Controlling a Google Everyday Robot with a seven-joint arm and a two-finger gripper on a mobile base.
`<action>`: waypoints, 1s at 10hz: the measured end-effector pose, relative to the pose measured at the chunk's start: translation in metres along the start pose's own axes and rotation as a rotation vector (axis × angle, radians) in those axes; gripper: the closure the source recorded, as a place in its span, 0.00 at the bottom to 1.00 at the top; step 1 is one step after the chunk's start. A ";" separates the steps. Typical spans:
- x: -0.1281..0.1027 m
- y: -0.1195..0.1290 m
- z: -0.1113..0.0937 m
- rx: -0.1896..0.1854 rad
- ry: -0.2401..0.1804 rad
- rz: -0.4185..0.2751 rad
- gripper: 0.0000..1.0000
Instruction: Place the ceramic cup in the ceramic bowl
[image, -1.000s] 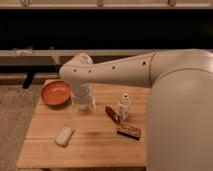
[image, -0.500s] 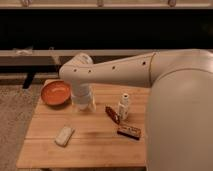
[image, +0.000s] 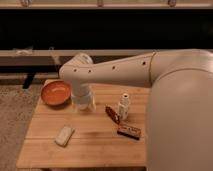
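While the robot arm (image: 125, 72) reaches in from the right across the wooden table (image: 95, 145), its gripper (image: 84, 104) hangs well above the back left part of the tabletop, just beside the right rim of the ceramic bowl (image: 55, 93). The gripper is part open, but whether it is holding anything cannot be told from this view, as the wrist housing covers most of it. The orange bowl stands upright at the back left corner of the table, and nothing can be seen inside it. A pale whitish block lies flat near the front left of the table, apart from both the gripper and the bowl. To the right of the gripper stands a small white capped bottle (image: 123, 106), upright. A dark reddish oblong item (image: 112, 114) lies just beside the bottle on its left, and a dark flat packet (image: 129, 132) lies nearer the front edge.
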 end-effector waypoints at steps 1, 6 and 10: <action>0.000 0.000 0.000 0.000 0.000 0.000 0.35; -0.001 0.000 0.000 0.000 0.000 0.000 0.35; -0.057 -0.005 0.005 -0.010 -0.017 0.002 0.35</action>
